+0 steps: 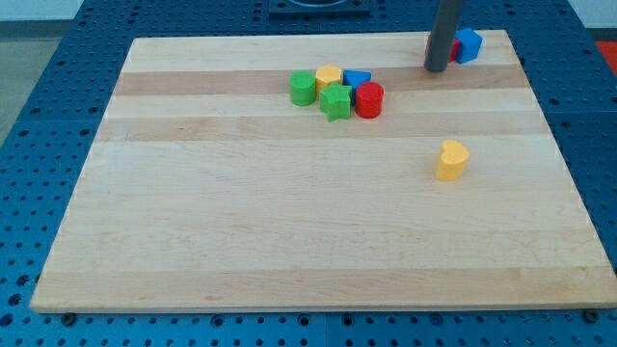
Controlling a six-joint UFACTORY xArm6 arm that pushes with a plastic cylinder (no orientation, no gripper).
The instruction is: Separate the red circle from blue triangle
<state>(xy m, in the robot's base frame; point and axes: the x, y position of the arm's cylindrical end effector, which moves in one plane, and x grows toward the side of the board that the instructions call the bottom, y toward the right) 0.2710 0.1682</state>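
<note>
The red circle stands in a cluster near the top middle of the wooden board. The blue triangle touches it just above and to its left. My tip is at the board's top right, well to the right of the cluster and apart from it. It stands in front of a red block that it partly hides, next to a blue block.
In the same cluster are a green circle, a yellow block and a green star-shaped block. A yellow heart-shaped block stands alone at the right.
</note>
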